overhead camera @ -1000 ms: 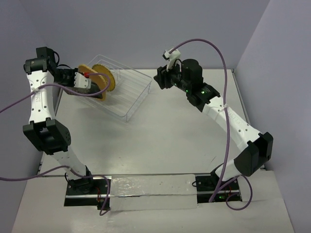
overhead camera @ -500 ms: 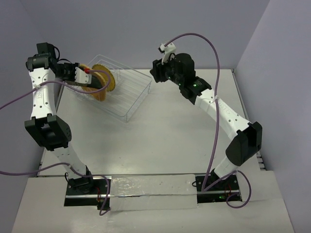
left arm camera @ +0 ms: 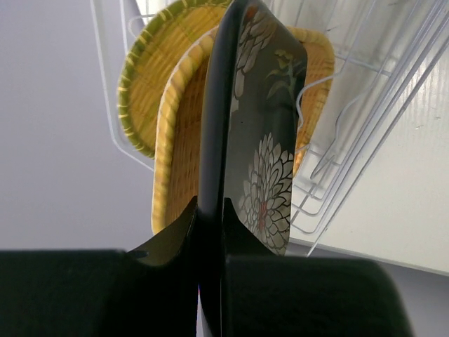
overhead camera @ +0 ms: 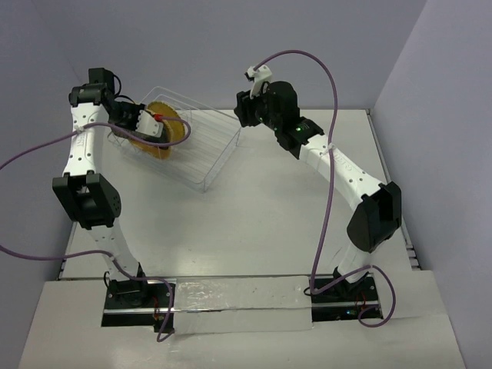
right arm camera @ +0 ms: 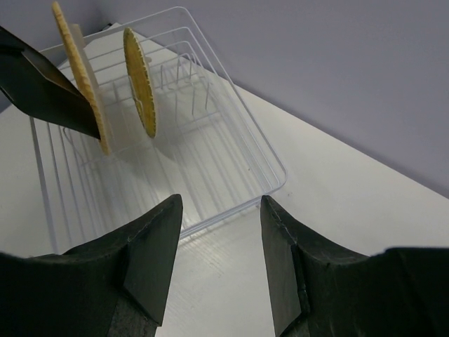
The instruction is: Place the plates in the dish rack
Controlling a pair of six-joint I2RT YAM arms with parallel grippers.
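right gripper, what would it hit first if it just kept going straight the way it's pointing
Most likely the dish rack: its near wire wall sits straight ahead of the open right gripper, with nothing visible before it. Depth is hard to judge from here.

Left wrist view: the black plate (left arm camera: 259,140) covers the middle of the orange plate (left arm camera: 179,161), which in turn hides part of the yellow plate (left arm camera: 151,70). The black plate's lower edge is lost between the fingers of the left gripper (left arm camera: 210,210). The rack (left arm camera: 365,133) is cut off at top and right. Top view: the black plate cannot be made out behind that gripper.
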